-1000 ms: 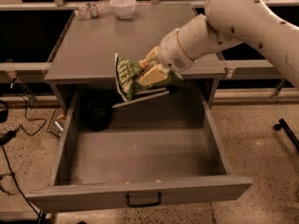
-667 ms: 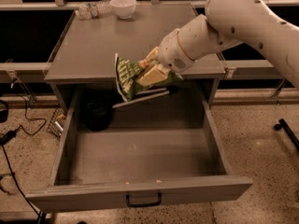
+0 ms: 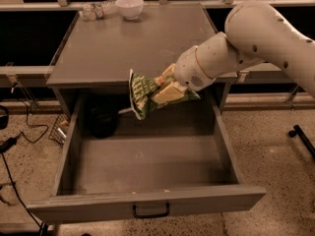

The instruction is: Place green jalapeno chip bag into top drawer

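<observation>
Camera view: where's the gripper (image 3: 165, 86)?

Just off the front edge of the worktop (image 3: 133, 43), over the back of the open drawer (image 3: 147, 199). The white arm (image 3: 256, 33) reaches in from the right.

And the jaws?

Clamped on the bag (image 3: 141, 95), one tan finger above it and one against its right side.

How does the bag sit?

In the air, tilted, its green face turned left. It is clear of the drawer's floor and partly overlaps the worktop's front edge.

How far out is the drawer?

Pulled well out towards the camera. Its black handle (image 3: 150, 211) shows on the front panel.

Anything inside?

A dark lump (image 3: 101, 122) at the back left, in shadow under the worktop. I cannot tell what it is. A pale rod sticks out beside it. The rest of the floor is bare and grey.

What's on the worktop?

A white bowl (image 3: 130, 6) at the far edge, and a clear bottle (image 3: 98, 10) lying on its side just left of it. Both are well apart from the bag.

And off to the left?

Black cables (image 3: 15, 136) on the speckled ground.
</observation>
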You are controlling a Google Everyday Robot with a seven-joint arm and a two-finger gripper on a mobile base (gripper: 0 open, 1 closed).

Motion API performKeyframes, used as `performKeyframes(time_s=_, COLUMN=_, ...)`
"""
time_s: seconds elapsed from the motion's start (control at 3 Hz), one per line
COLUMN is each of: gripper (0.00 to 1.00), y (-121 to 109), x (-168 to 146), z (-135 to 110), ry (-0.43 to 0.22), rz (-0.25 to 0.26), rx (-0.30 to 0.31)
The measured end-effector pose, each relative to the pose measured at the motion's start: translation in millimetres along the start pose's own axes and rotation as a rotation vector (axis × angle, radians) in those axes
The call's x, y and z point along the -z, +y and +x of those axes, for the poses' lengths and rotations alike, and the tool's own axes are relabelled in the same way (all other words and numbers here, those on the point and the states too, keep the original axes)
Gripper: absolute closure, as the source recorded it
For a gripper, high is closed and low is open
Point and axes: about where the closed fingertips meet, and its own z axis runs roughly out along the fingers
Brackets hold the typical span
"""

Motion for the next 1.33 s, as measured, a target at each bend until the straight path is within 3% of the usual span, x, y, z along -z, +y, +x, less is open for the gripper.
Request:
performKeyframes(time_s=0.67, gripper=1.0, y=34.2, x=-22.5, z=50.8, ry=-0.012, rz=-0.029, rx=-0.109)
performKeyframes(time_s=1.0, gripper=1.0, y=48.8, x=-60.9, z=83.2, ry=-0.028, rz=-0.061, rx=-0.125)
performKeyframes(time_s=1.33, gripper=1.0, y=50.9, x=-64.0, z=84.9, ry=-0.029, rz=-0.066, rx=-0.128)
